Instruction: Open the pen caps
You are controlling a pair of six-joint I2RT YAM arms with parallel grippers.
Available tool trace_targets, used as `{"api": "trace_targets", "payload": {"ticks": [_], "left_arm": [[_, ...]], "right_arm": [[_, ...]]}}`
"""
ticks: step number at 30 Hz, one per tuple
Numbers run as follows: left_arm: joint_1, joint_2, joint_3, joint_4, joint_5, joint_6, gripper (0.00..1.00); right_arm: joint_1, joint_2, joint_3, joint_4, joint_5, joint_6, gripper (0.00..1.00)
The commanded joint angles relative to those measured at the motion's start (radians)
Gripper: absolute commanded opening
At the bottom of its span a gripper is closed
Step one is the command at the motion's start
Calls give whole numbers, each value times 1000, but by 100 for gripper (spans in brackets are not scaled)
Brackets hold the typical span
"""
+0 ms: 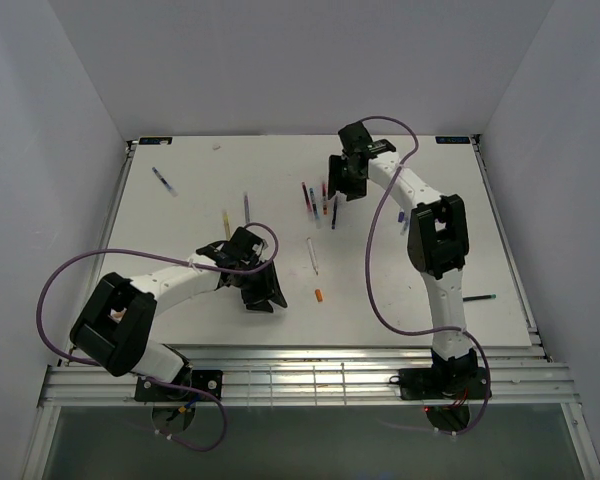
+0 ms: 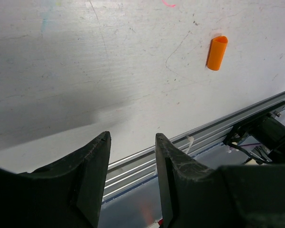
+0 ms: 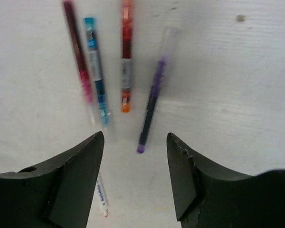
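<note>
Four pens, right wrist view: a dark red pen (image 3: pixel 77 47), a blue pen (image 3: pixel 96 71), an orange-red pen (image 3: pixel 127 57) and a purple pen (image 3: pixel 151 102) lie side by side in the upper half of the frame, each running top to bottom.
Right pincer (image 3: pixel 135 135): spread, with nothing between its fingers. The purple pen's lower end shows in the gap at the tips, and the other three end just above the left-hand finger.
Left pincer (image 2: pixel 132 137): spread and empty, at the bottom of its frame.
Orange cap (image 2: pixel 217 52): lying loose on the worktop (image 2: pixel 85 71), upper right of the left wrist frame, well apart from the fingers.
White pen (image 1: pixel 313 255): alone at the centre of the overhead frame, between the two pincers.
</note>
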Motion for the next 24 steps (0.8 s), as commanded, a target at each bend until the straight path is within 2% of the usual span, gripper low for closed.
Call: {"api": "trace_targets", "payload": {"ticks": [1,4,8,15,20,24], "left_arm": [[-2,-52,45,-18,-24,34,53],[-2,-50,58,-22,-32,43,54],[-2,-45,61,-22,-33,45,54],[-2,-45,36,-6,-33,37,54],[-2,-47,23,-1,-33,29,54],[-2,-41,24,2,-32,28,54]], "right_arm": [[-47,74,77,-59,33,-5,60],[-64,128,148,-60,46,-18,55],[-69,185,211,-56,41,-27,53],[-67,188,192,29,17,-28,51],[-69,211,194,20,6,11,50],[-61,223,169,-19,23,24,43]]}}
